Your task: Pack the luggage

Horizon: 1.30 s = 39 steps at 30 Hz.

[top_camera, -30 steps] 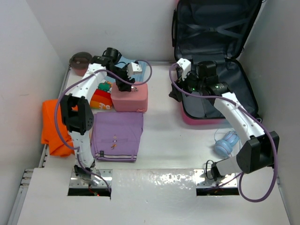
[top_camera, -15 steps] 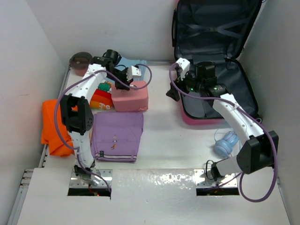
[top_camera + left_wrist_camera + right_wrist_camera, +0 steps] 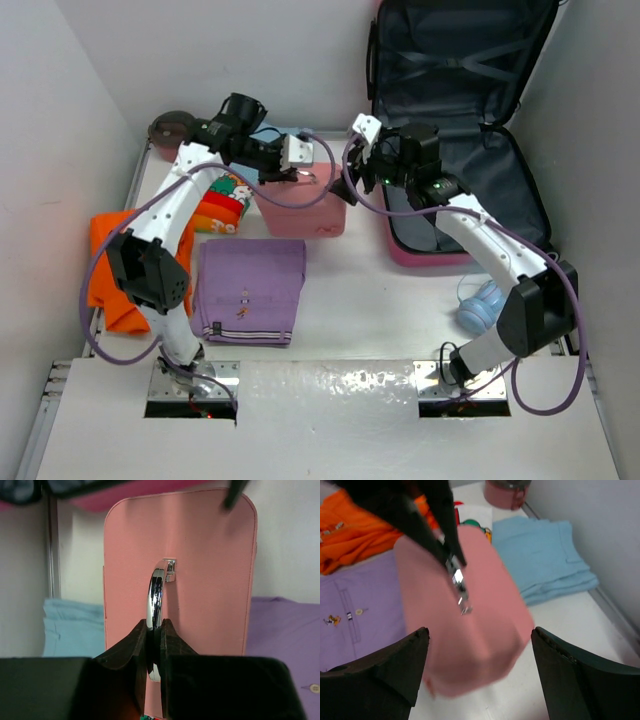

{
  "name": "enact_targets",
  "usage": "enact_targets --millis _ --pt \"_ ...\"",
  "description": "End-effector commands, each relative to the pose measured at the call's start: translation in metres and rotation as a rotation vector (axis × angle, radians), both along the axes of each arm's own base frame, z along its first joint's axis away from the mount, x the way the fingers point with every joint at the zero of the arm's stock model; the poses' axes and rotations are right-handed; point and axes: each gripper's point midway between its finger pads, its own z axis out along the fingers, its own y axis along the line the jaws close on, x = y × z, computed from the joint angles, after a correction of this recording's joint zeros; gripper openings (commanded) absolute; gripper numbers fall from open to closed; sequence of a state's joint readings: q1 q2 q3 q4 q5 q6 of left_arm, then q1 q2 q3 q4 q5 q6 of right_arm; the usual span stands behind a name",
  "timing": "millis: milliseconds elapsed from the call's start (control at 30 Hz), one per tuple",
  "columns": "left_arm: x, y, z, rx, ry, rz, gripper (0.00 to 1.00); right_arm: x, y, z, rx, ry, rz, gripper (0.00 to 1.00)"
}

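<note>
Top external view, from the bottom edge upward: a purple shirt (image 3: 250,290) lies lower left of centre with an orange garment (image 3: 105,265) at its left. Above them, at mid-frame, the left gripper (image 3: 303,173) is pinched tight on the chrome handle (image 3: 156,592) of a small pink case (image 3: 305,210). The right gripper (image 3: 350,185) stands spread wide at the case's right end, nothing between its fingers (image 3: 385,670), clamped on nothing. Farthest, at upper right, the luggage (image 3: 455,60) lies open, its dark strapped lid leaning on the back wall.
</note>
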<state>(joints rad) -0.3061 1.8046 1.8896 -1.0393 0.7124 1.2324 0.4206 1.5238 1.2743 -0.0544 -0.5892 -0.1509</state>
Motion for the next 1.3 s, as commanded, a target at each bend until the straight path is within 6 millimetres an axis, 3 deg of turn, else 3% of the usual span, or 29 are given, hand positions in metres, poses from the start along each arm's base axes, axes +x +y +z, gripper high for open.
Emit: enact_targets --millis 0,133,233,467,767,867,1000,1100,1133,1167,1267 --pt "-0.033 -0.030 0.051 -0.082 -0.111 -0.133 0.00 -0.006 0.011 0.069 0.115 -0.191 0.058 0.82" --pt "-0.045 -0.045 0.054 -0.087 -0.105 -0.161 0.00 -0.005 0.014 0.067 0.119 -0.181 0.058 0.83" --pt "-0.049 -0.057 0.072 -0.141 -0.107 -0.164 0.00 -0.009 0.017 0.054 0.103 -0.135 0.088 0.79" --pt "-0.042 -0.063 0.085 -0.170 -0.126 -0.134 0.00 -0.046 0.014 0.028 0.090 -0.063 0.176 0.75" --pt "-0.072 -0.069 0.066 -0.068 -0.152 -0.262 0.00 -0.020 0.021 0.015 0.103 -0.016 0.118 0.69" --pt "-0.074 -0.072 0.068 -0.074 -0.162 -0.264 0.00 -0.018 0.023 0.009 0.094 -0.007 0.127 0.61" --pt "-0.066 -0.078 0.086 -0.123 -0.184 -0.235 0.00 -0.027 0.023 -0.010 0.051 0.025 0.146 0.51" --pt "-0.066 -0.080 0.089 -0.131 -0.183 -0.235 0.00 -0.034 0.023 -0.020 0.039 0.048 0.156 0.33" --pt "-0.067 -0.080 0.088 -0.130 -0.182 -0.241 0.00 -0.033 0.022 -0.020 0.043 0.054 0.152 0.12" --pt "-0.068 -0.080 0.087 -0.129 -0.176 -0.246 0.00 -0.034 0.023 -0.020 0.047 0.060 0.148 0.01" --pt "-0.070 -0.077 0.079 -0.119 -0.150 -0.226 0.00 -0.030 0.023 -0.007 0.119 0.058 0.096 0.00"
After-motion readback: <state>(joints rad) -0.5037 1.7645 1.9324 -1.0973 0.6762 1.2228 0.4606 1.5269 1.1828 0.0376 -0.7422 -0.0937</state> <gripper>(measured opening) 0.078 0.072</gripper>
